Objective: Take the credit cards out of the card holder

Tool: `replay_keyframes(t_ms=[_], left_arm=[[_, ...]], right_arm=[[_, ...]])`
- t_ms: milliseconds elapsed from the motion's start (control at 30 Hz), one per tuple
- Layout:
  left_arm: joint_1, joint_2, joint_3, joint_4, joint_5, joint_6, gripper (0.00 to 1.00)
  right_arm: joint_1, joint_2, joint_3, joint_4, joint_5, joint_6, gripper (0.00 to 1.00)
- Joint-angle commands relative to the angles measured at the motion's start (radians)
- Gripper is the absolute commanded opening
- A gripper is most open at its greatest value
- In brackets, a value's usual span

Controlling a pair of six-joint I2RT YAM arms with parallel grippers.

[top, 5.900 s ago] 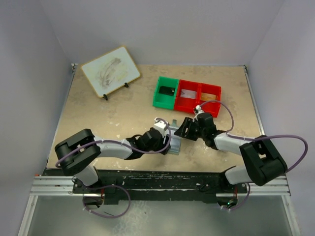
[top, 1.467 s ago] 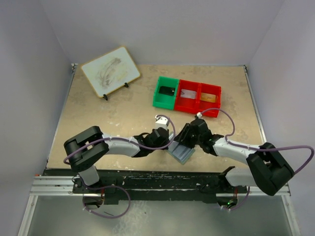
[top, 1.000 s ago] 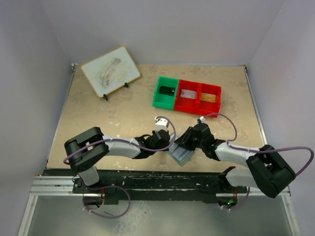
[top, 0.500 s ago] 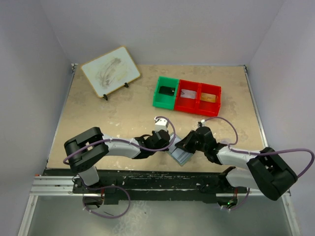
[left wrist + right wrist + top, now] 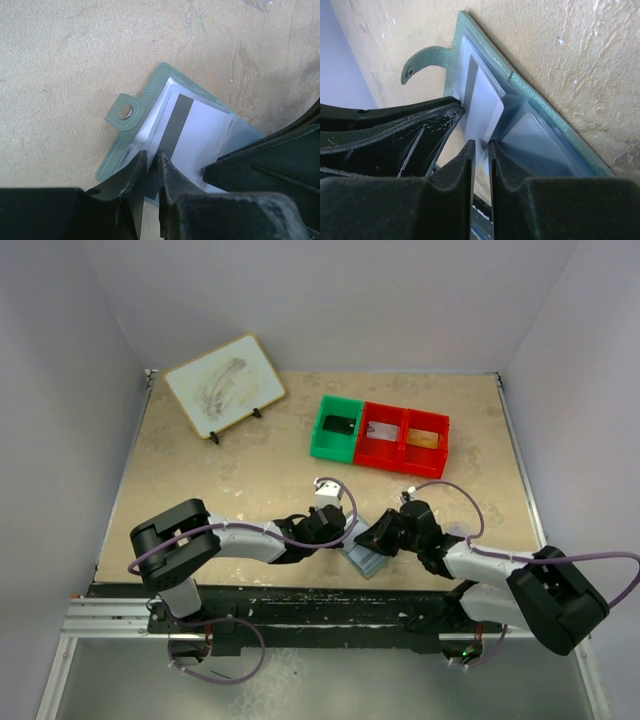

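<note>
Card holder [image 5: 365, 558]: open on the table [image 5: 220, 480] near its front edge, between both arms.
Left jaws: almost closed, pressing on the holder from above.
Right jaws: almost closed on a pale card [image 5: 484, 110] still in its pocket.
Risk: if the left hand slips, the holder may drag along with the card.

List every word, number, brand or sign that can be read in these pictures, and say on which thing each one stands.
No text can be read anywhere.
Card in the card holder: only a dark stripe, no print visible.
White board: grey smudges, no letters.
Contents of the green bin and red bins: too small to read.
</note>
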Motion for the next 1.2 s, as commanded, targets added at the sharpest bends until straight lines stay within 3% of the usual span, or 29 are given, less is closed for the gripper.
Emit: replay_keyframes(t_ms=[0,300,700,1167], left_arm=[[-0.013,0.016,-0.011,-0.084,0.036,-0.005,0.12],[-0.013,0.019,-0.003,-0.102,0.025,-0.005,0.12],[-0.013,0.035,0.015,-0.122,0.014,0.003,0.11],[-0.013,0.016,0.021,-0.138,-0.015,-0.005,0.13]], right_arm=[[0.006,-0.011,-0.008,0.048,-0.034,0.009,0.16],[0.005,-0.066,-0.019,0.005,-0.004,0.016,0.00],[0.006,-0.109,-0.092,0.015,-0.036,0.067,0.00],[0.006,-0.247,-0.119,-0.124,0.017,0.124,0.00]])
